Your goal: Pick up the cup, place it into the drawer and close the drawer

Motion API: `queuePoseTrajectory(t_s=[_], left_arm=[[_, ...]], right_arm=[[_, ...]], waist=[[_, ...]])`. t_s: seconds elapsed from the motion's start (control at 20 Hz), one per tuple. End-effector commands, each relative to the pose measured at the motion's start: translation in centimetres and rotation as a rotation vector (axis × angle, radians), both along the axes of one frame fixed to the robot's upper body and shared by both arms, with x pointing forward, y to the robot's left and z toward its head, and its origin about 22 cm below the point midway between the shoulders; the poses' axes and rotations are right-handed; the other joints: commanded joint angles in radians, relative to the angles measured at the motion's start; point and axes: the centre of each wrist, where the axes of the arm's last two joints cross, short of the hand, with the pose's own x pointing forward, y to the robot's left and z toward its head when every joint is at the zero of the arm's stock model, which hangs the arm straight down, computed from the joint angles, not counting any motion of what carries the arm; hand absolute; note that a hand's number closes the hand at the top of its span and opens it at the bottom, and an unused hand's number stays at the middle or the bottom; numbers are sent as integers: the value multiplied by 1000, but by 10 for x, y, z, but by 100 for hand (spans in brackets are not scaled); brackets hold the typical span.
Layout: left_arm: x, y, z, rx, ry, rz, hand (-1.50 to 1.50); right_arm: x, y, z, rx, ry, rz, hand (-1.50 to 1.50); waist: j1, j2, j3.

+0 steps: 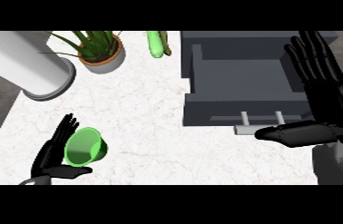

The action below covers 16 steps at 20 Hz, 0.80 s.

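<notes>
The left hand (pixel 57 150) was open beside the green cup (pixel 85 146) at the desk's near left, fingers straight; the open drawer (pixel 241 89) lay far right, beside the flat, open right hand (pixel 311 82).

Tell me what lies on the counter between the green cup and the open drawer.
Nothing: in the head view, only bare white counter separates the green cup, at the left hand, from the open grey drawer.
</notes>
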Motion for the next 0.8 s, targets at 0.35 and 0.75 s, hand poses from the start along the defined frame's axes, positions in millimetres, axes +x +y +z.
queuePoseTrajectory(t_s=[0.35, 0.75], left_arm=[[-1, -7, -15, -62, -100, -31, -150], [15, -32, -18, -88, -105, -67, -150]], right_arm=[[3, -13, -1, -12, -8, 17, -150], [4, 3, -1, -3, -6, -1, -150]], waist=[[-8, 4, -1], [-8, 5, -2]])
